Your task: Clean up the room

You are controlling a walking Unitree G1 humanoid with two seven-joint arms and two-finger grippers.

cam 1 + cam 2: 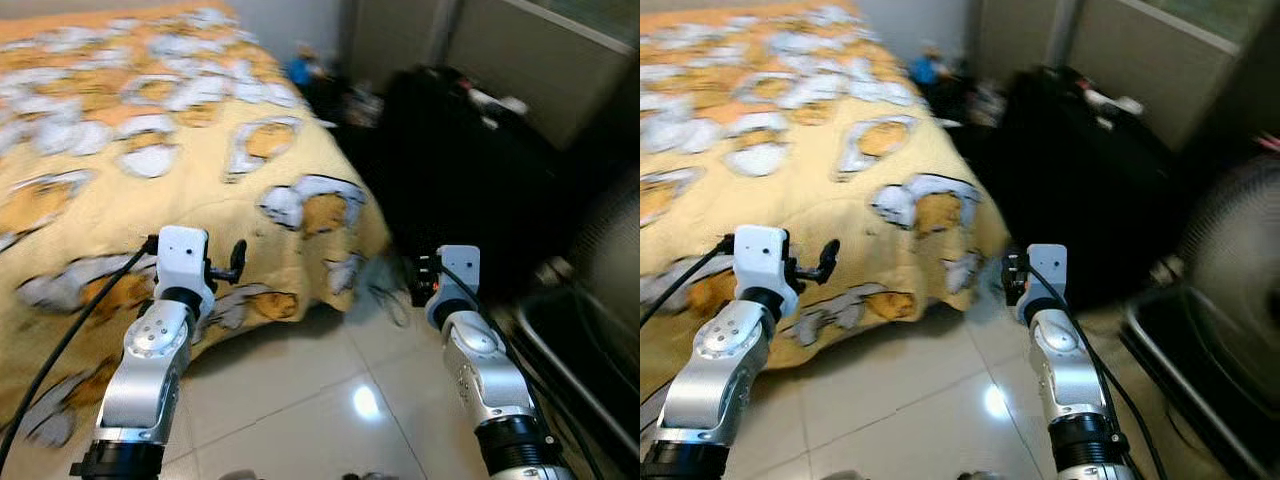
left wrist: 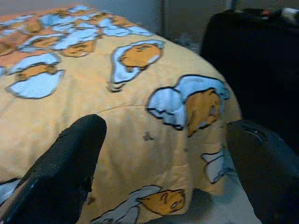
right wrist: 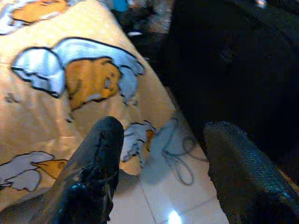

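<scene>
A bed with a yellow duvet point(image 1: 200, 180), printed with white and orange cartoon shapes, lies before me on the left. My left gripper point(image 2: 163, 135) is raised at the duvet's hanging front edge, open, with nothing between its black fingers point(image 2: 70, 158). My right gripper point(image 3: 161, 135) is open and empty too, held near the bed's right corner. Below that corner a thin grey cable point(image 3: 176, 156) lies looped on the floor tiles. A small blue thing point(image 1: 300, 68) and blurred clutter sit on the floor past the far side of the bed.
A big black piece of furniture or case point(image 1: 460, 170) stands right of the bed, leaving a narrow gap. A fan point(image 1: 1235, 240) and a dark box point(image 1: 1200, 350) stand at the far right. Glossy pale tiles point(image 1: 330, 390) lie underfoot. The views are blurred.
</scene>
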